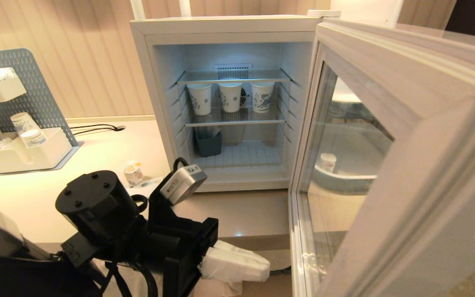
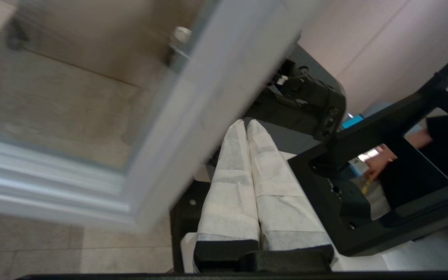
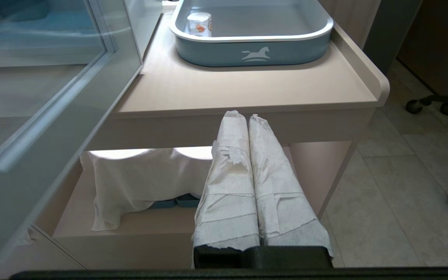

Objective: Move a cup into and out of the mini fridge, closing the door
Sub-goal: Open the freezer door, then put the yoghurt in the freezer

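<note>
The mini fridge (image 1: 221,29) stands open on the counter. Its glass door (image 1: 427,165) is swung wide to the right and also shows in the left wrist view (image 2: 193,116) and the right wrist view (image 3: 53,97). The cup (image 1: 133,173), small with a yellowish lid, sits on the counter left of the fridge. My left gripper (image 1: 265,266) hangs shut and empty below the counter's front edge, near the door's lower corner, its wrapped fingertips (image 2: 236,126) pressed together. My right gripper (image 3: 243,116) is parked low under the counter edge, shut on nothing.
Three tall paper cups (image 1: 230,97) stand on the fridge's middle shelf, with a dark bin (image 1: 208,144) below them. A blue tray (image 3: 255,50) right of the fridge holds a small white cup (image 3: 199,24). A pegboard organiser (image 1: 19,148) stands far left. A person's hand (image 2: 377,165) shows behind me.
</note>
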Motion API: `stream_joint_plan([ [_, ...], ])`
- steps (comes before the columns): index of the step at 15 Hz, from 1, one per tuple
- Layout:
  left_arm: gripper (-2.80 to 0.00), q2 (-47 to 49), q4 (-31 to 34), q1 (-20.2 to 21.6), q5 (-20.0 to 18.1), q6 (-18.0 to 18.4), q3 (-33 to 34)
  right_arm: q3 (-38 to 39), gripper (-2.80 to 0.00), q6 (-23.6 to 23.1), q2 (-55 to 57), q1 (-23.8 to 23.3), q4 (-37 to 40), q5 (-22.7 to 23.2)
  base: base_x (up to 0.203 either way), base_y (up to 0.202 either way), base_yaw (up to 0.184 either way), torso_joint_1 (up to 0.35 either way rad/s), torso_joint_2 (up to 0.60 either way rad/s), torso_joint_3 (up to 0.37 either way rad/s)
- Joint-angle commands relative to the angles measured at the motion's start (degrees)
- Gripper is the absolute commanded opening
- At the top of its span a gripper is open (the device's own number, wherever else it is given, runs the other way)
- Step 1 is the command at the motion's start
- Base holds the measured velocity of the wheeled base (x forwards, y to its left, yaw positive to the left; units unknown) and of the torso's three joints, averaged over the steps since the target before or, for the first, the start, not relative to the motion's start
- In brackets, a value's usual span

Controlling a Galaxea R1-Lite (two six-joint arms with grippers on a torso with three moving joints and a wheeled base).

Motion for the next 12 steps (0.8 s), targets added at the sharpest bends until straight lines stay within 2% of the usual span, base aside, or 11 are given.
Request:
stream_joint_plan([
  [1, -2.80, 0.79, -0.57, -0.40, -0.14, -0.22, -0.16, 0.01, -2.80, -0.02, 0.06, 0.02, -0.02, 0.00, 0.000, 0.000, 0.000, 0.000, 0.00, 0.000],
  [2, -2.80, 0.76, -0.63, 2.15, 0.18, -0.19, -0.11, 0.01, -2.80, -0.02, 0.06, 0.02, -0.02, 0.00, 0.000, 0.000, 0.000, 0.000, 0.00, 0.000],
  [4, -2.80, 0.12, -0.57, 11.36, 1.15, -0.20, 0.12, 0.01, -2.80, -0.02, 0.06, 0.02, -0.02, 0.00, 0.000, 0.000, 0.000, 0.000, 0.00, 0.000],
  [6, -2.80, -2.24, 0.88, 25.48, 1.66, -0.31, 0.17, 0.01, -2.80, -0.02, 0.06, 0.02, -0.02, 0.00, 0.000, 0.000, 0.000, 0.000, 0.00, 0.000],
  [7, -2.80, -5.27, 3.60, 33.41, 1.83, -0.41, -0.02, 0.01, -2.80, -0.02, 0.06, 0.02, -0.02, 0.00, 0.000, 0.000, 0.000, 0.000, 0.00, 0.000],
  [8, -2.80, -10.15, 8.20, 39.65, 1.94, -0.49, -0.45, 0.01, -2.80, -0.02, 0.06, 0.02, -0.02, 0.00, 0.000, 0.000, 0.000, 0.000, 0.00, 0.000],
  [9, -2.80, -16.50, 14.52, 44.42, 2.02, -0.60, -1.24, 0.01, -2.80, -0.02, 0.06, 0.02, -0.02, 0.00, 0.000, 0.000, 0.000, 0.000, 0.00, 0.000],
  [10, -2.80, -25.04, 23.83, 48.76, 2.08, -0.76, -2.66, 0.01, -2.80, -0.02, 0.06, 0.02, -0.02, 0.00, 0.000, 0.000, 0.000, 0.000, 0.00, 0.000],
  [11, -2.80, -33.92, 35.96, 52.36, 2.13, -0.95, -4.93, 0.01, -2.80, -0.02, 0.06, 0.02, -0.02, 0.00, 0.000, 0.000, 0.000, 0.000, 0.00, 0.000],
  [12, -2.80, -42.46, 52.66, 55.28, 2.16, -1.14, -8.64, 0.01, -2.80, -0.02, 0.06, 0.02, -0.02, 0.00, 0.000, 0.000, 0.000, 0.000, 0.00, 0.000],
])
